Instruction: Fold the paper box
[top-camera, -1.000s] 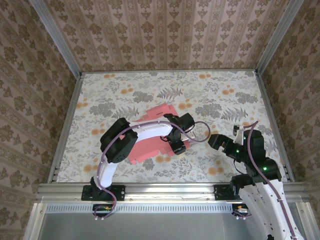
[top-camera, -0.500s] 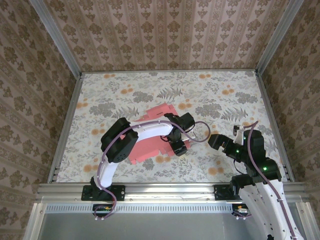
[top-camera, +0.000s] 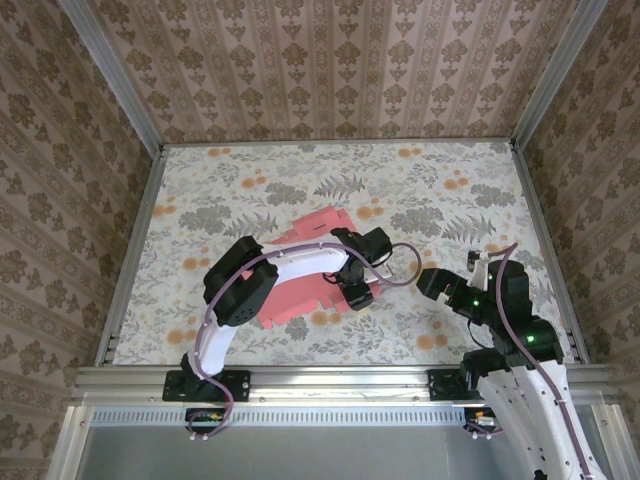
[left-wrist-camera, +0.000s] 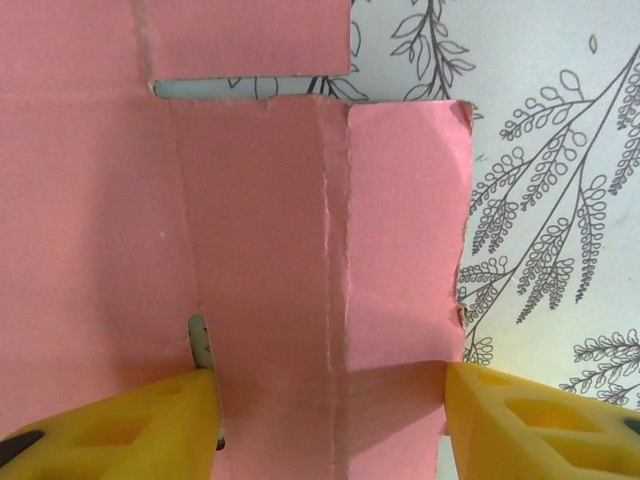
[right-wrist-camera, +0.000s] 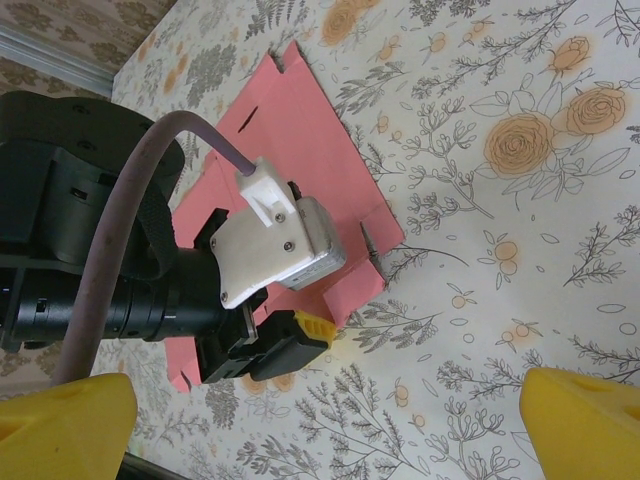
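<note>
Here the box (top-camera: 318, 222) lies flat and pink on the flowered bench (top-camera: 450, 190), left of centre, partly under the left arm. The left tool (left-wrist-camera: 330, 420) is down on it near its right edge, yellow fingers (left-wrist-camera: 150, 425) spread wide, straddling a creased panel. Off to the right, well apart from the card, the right tool (top-camera: 428, 282) hangs above the bench, jaws wide and holding nothing.

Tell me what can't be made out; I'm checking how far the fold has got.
- Top view: the left arm covers the middle of the pink box, hiding its creases.
- Left wrist view: the box runs off three edges; whether the left gripper touches it is unclear.
- Right wrist view: the left arm hides part of the box.
</note>
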